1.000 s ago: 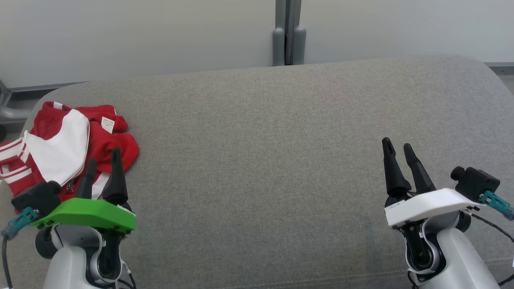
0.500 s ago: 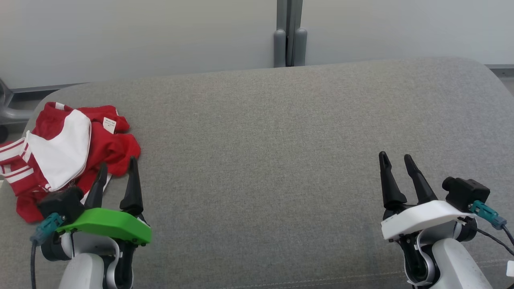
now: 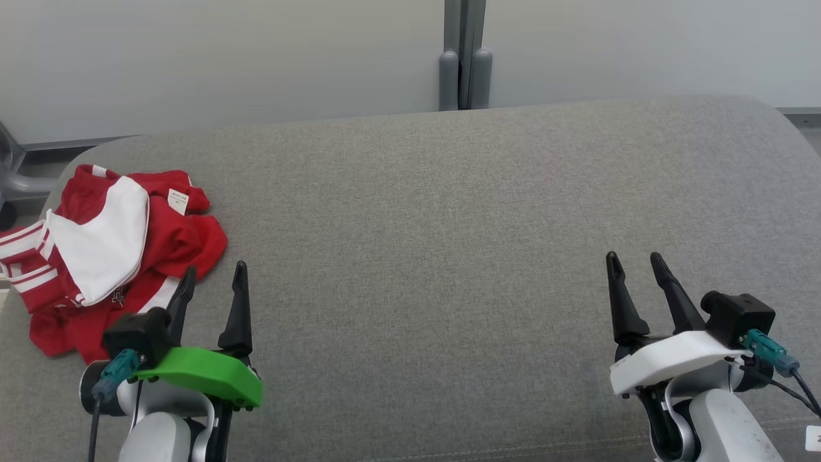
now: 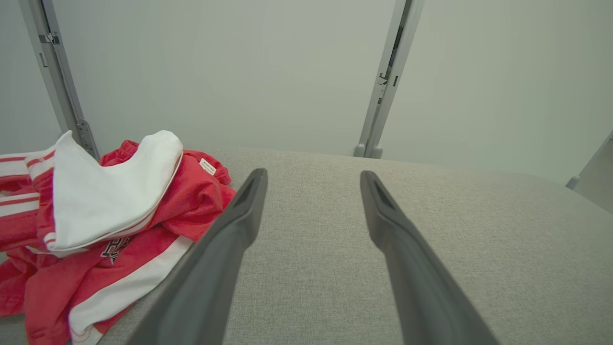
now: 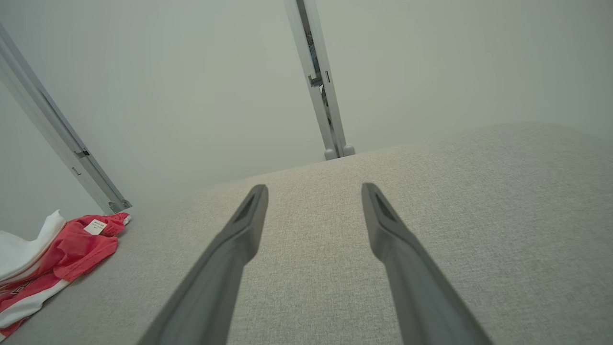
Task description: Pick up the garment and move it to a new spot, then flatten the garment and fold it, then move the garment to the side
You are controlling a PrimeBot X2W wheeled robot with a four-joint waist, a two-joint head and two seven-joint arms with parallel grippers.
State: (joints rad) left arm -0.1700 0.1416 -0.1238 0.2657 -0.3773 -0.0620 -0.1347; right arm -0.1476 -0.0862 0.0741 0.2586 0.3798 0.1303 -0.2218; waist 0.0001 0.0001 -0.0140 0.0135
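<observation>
- Garment (image 3: 122, 250) lies crumpled, red and white, at the far left of the grey couch (image 3: 417, 224), not yet lifted
- Left gripper (image 3: 215, 267) sits just beside its near hem, fingers spread and empty, pointing forward, well above the couch
- To pick well, I'd swing it left over a thick red fold, dip, and pinch several layers so nothing trails
- Right gripper (image 3: 634, 256) hovers well apart at the right, fingers spread, empty

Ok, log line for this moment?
red-and-white garment: crumpled, left end of cushion | left gripper: open, empty, beside garment | right gripper: open, empty
</observation>
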